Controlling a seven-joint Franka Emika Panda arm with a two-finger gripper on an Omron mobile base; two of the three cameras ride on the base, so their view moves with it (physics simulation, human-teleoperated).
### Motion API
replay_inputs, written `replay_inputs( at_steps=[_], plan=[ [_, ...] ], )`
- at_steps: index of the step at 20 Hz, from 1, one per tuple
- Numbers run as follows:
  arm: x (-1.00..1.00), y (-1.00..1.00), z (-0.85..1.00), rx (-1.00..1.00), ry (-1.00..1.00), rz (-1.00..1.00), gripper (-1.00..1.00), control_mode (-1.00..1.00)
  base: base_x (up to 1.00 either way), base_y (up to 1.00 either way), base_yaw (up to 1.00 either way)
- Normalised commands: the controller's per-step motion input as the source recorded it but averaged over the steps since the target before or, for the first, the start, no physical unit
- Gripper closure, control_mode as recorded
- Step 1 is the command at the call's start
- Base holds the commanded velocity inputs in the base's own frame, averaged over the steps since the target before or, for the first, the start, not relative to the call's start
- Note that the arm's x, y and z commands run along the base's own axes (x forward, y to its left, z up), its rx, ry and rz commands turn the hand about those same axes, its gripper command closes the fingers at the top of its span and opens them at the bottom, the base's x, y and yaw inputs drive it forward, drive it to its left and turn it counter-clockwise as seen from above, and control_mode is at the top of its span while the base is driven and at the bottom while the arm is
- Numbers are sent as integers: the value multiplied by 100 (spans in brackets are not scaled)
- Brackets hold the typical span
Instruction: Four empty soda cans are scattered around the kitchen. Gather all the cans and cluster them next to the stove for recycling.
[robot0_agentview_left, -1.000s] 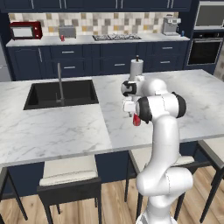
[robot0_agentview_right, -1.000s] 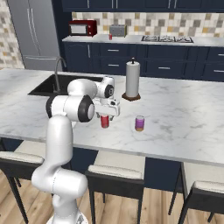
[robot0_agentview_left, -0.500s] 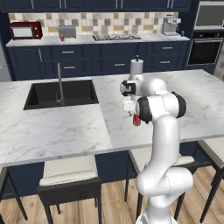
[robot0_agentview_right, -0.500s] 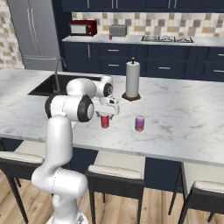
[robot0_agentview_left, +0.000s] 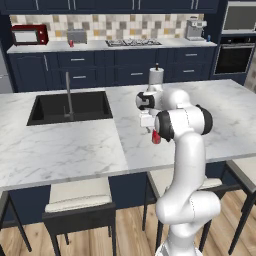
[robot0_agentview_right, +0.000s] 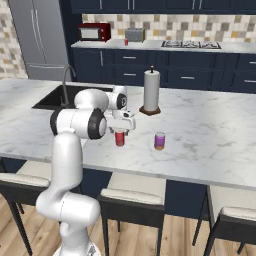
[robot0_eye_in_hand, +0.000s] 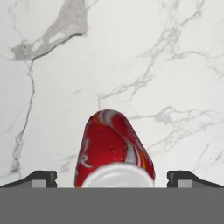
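Claw (robot0_eye_in_hand: 112, 178) hangs spread wide, straddling the upright red soda can (robot0_eye_in_hand: 113, 151) standing straight below on the worktop (robot0_eye_in_hand: 131, 57)

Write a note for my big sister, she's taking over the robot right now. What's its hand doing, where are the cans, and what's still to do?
Gripper: open, straddling the red can on the island counter, not gripping yet.
Purple can: upright on the same counter, beside the red one.
Another small red can stands on the back counter near the toaster.
Stove: on the back counter; no cans clustered beside it.
Done: none delivered.
Left: grip the red can, carry it to the stove, then fetch the others.
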Motion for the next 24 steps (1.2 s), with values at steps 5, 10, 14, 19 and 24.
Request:
replay_inputs(
  at_steps=[5,10,14,19,24],
  plan=[
    [-3,0,-4,-1,0,-5,-100,-100,0,0,0],
    [0,0,-4,-1,0,-4,-100,-100,0,0,0],
    [4,2,-5,-4,0,-1,-100,-100,0,0,0],
    [9,1,-8,-6,-2,0,-100,-100,0,0,0],
    [4,1,-8,-2,-2,0,-100,-100,0,0,0]
  ],
)
